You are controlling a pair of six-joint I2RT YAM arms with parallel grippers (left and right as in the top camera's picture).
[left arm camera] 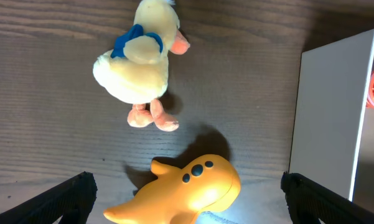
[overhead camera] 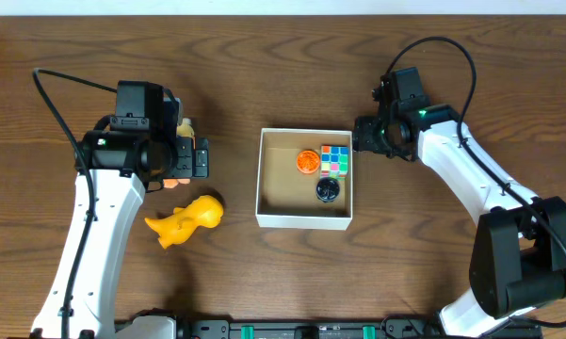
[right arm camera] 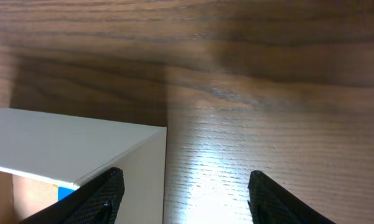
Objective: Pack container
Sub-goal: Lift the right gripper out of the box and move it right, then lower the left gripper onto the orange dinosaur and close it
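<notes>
The container (overhead camera: 304,221) is sitting at the middle of the tabletop (overhead camera: 264,56), already holding a Rubik's cube (overhead camera: 335,160), an orange disc (overhead camera: 308,161) and a black round piece (overhead camera: 328,191) grouped along its right side. The right end effector (right arm camera: 183,190) is hovering at that side's far corner, jaws partly apart and gripping nothing, which suggests a drop-off rather than a grasp. The left end effector (overhead camera: 201,158) is hanging spread wide and empty above the plush duck (left arm camera: 140,59), near the yellow toy animal (left arm camera: 187,186), probably lining up a pick.
</notes>
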